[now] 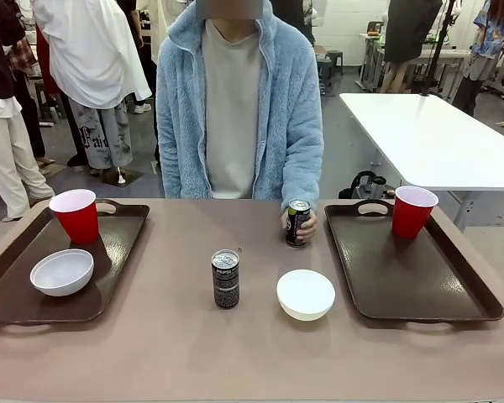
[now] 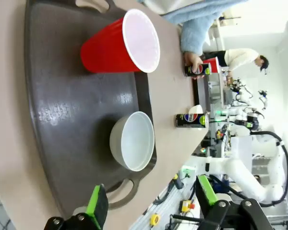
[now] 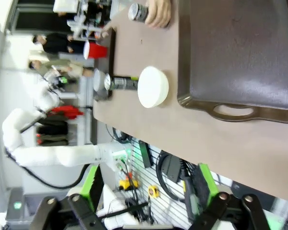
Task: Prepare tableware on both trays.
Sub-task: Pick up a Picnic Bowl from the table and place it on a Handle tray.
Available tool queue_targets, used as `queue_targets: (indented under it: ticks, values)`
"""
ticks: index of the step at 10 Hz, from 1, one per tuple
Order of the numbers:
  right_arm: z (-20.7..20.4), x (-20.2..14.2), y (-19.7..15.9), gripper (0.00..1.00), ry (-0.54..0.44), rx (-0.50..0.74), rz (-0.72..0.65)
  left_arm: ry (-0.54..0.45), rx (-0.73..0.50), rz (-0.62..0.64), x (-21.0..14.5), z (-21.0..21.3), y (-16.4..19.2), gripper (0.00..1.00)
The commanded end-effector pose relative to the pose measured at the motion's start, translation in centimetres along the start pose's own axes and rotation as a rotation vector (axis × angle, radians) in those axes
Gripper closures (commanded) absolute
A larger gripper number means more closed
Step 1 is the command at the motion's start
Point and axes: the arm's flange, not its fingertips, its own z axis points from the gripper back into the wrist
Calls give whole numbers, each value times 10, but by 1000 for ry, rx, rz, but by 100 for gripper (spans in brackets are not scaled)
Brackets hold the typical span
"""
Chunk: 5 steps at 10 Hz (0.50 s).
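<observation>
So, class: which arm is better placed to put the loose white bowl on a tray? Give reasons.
Right, probably: the bowl lies beside the right tray, which lacks one; the left tray has one.

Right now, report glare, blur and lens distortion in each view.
Front view: sharp and evenly lit, with a soft shadow under the middle bowl and a mild sheen on the right tray. Left wrist view: the wide-angle lens bends the edge of the table, there is speckled glare on the left tray, and the background is washed out at upper right. Right wrist view: rolled sideways, with a glossy sheen across the right tray.
</observation>
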Motion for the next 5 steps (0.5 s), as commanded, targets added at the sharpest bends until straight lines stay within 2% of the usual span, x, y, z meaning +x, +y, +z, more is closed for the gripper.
queue_targets:
  ticks: [1,2,5]
  values:
    - [-17,20,59,0,64,-105,60,35,3,-25,1,-15,-9,3]
    - [0,0,0,0,0,0,0,35,3,-25,1,-15,-9,3]
    - [0,0,0,0,0,0,0,35,3,-25,1,-15,-9,3]
